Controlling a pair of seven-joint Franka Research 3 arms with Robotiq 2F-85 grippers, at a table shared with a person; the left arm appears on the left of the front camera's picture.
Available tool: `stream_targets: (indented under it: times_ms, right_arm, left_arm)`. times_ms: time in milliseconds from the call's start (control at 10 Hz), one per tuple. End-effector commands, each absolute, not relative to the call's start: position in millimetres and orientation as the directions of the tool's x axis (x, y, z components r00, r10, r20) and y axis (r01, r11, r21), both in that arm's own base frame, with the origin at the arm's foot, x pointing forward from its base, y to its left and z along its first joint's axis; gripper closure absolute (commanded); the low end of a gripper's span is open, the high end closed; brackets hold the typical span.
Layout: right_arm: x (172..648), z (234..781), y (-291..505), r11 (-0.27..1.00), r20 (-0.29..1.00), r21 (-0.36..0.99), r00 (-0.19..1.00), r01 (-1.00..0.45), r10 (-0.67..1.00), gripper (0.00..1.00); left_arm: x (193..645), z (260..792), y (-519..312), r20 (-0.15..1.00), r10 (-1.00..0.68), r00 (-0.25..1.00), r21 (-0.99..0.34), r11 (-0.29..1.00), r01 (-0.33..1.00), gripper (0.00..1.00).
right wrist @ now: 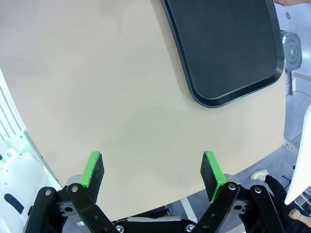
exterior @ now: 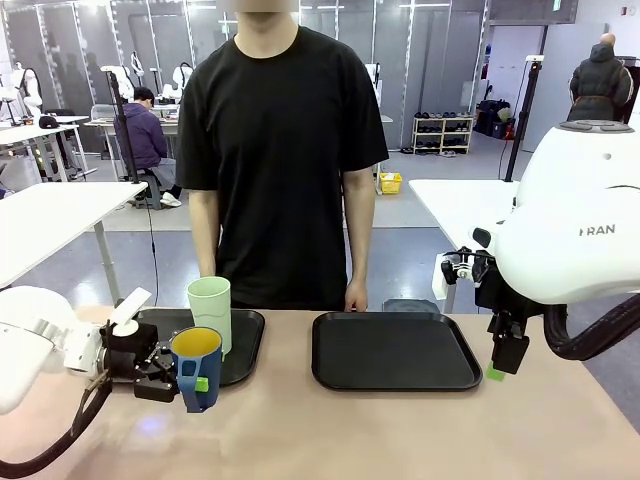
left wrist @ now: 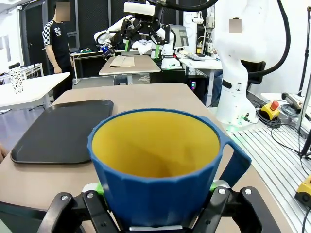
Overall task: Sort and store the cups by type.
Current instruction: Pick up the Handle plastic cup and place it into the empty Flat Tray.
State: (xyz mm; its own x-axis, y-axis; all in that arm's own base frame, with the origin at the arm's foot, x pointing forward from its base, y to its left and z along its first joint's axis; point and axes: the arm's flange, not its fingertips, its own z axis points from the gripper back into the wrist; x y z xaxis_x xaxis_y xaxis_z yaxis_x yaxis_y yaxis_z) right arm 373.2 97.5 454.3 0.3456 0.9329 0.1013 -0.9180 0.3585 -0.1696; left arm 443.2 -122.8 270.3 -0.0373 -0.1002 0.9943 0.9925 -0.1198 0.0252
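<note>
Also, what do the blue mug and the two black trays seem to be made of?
Blue mug: probably hard plastic or glazed ceramic; matte faceted blue outside, smooth yellow inside with soft reflections. Left tray and right tray: likely moulded plastic; thin raised rims, rounded corners, dull black sheen. The look cannot settle either.

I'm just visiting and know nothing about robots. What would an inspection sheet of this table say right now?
Surface: beige table with a left black tray and a right black tray, the right one bare.
Job's things: blue mug, yellow inside, held upright; green tumbler standing on the left tray.
Clutter: nothing seen.
Grippers: left gripper shut on the blue mug; right gripper open above bare table.
Cables: black hoses along both arms.
Surroundings: a person stands at the far side; other tables behind.
</note>
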Motion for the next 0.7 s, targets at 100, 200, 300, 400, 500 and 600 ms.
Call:
stream_targets:
  times_ms: [100, 200, 300, 400, 500, 600]
  right_arm:
    - [371, 456, 98, 0.375, 0.087, -0.177, 0.365, -0.91, 0.927, 0.0]
    - [371, 456, 98, 0.375, 0.087, -0.177, 0.365, -0.91, 0.927, 0.0]
    - [371, 456, 98, 0.375, 0.087, -0.177, 0.365, -0.91, 0.927, 0.0]
    - [371, 456, 98, 0.375, 0.087, -0.177, 0.365, -0.91, 0.927, 0.0]
    - [371, 456, 98, 0.375, 0.087, -0.177, 0.365, -0.91, 0.927, 0.0]
    - [371, 456, 98, 0.375, 0.087, -0.177, 0.365, -0.91, 0.927, 0.0]
  left_arm:
    - [444, 271, -123, 0.994, -0.102, -0.044, 0.031, -0.125, 0.992, 0.51]
    - [443, 270, -123, 0.994, -0.1, -0.037, 0.025, -0.12, 0.992, 0.26]
    - [445, 269, -135, 0.998, -0.06, -0.017, 0.011, -0.088, 0.996, 0.26]
    - [444, 267, -145, 0.998, -0.052, -0.019, 0.016, -0.065, 0.998, 0.26]
    - [442, 266, -156, 0.999, -0.045, -0.014, 0.011, -0.065, 0.998, 0.26]
    - [441, 263, -169, 0.998, -0.066, -0.001, -0.001, -0.039, 0.999, 0.26]
